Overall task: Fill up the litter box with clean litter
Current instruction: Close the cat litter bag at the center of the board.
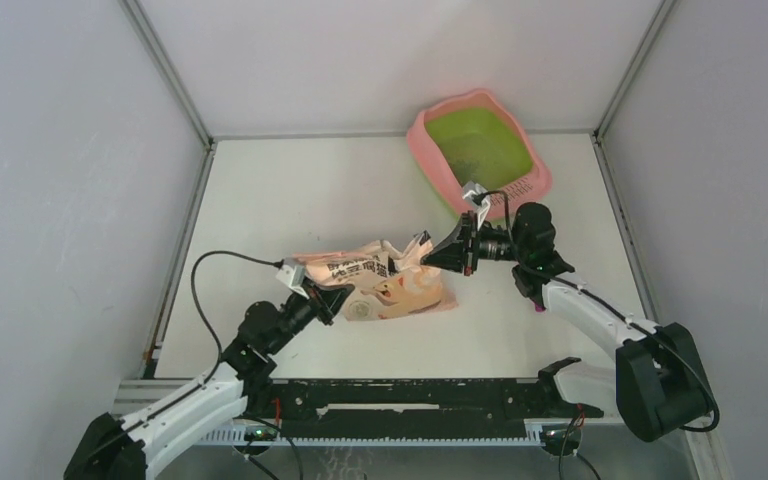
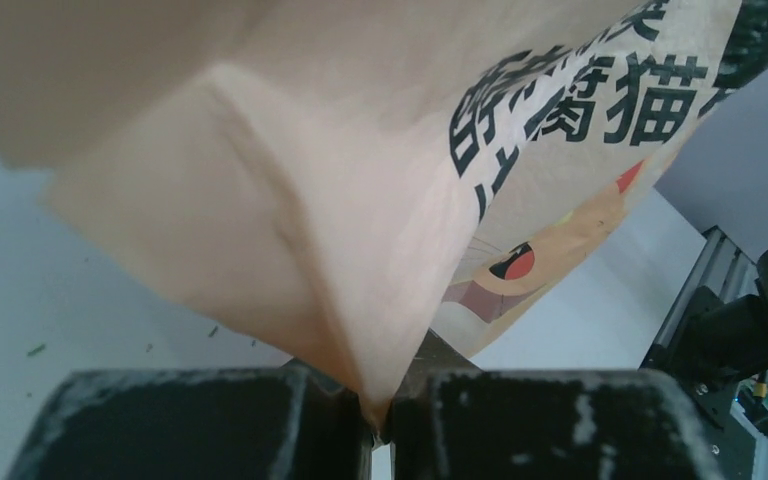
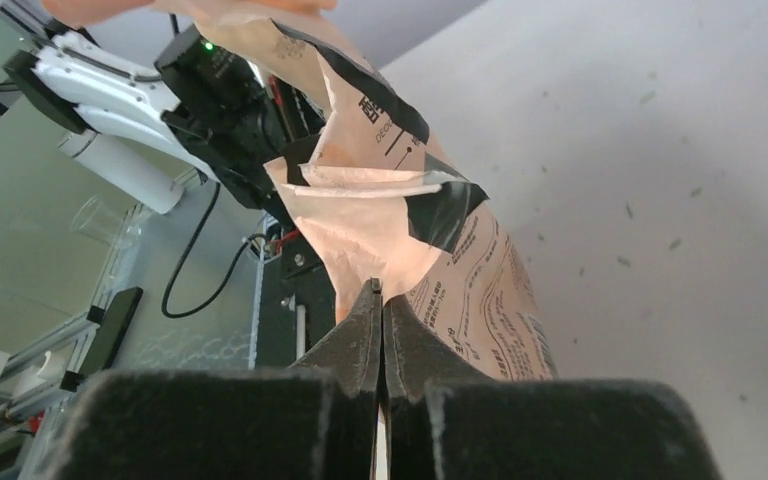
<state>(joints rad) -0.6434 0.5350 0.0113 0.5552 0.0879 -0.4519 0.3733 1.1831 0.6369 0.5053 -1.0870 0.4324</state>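
Observation:
The litter box [image 1: 430,150], pink-rimmed with a lime-green basin and a pink grid at its near end, stands at the back right. A few dark specks of litter [image 1: 468,162] lie in the basin. More specks are scattered on the table [image 3: 628,210]. A peach-pink printed bag [image 1: 400,285] lies crumpled mid-table between both arms. My left gripper [image 1: 338,297] is shut on a folded corner of the bag [image 2: 290,250]. My right gripper [image 1: 432,253] is shut on the bag's other end [image 3: 380,230], near its torn mouth.
A small magenta piece [image 1: 539,308] shows under my right forearm. Grey walls enclose the table on three sides. A black rail [image 1: 410,395] runs along the near edge. The litter box's near corner is close behind my right wrist.

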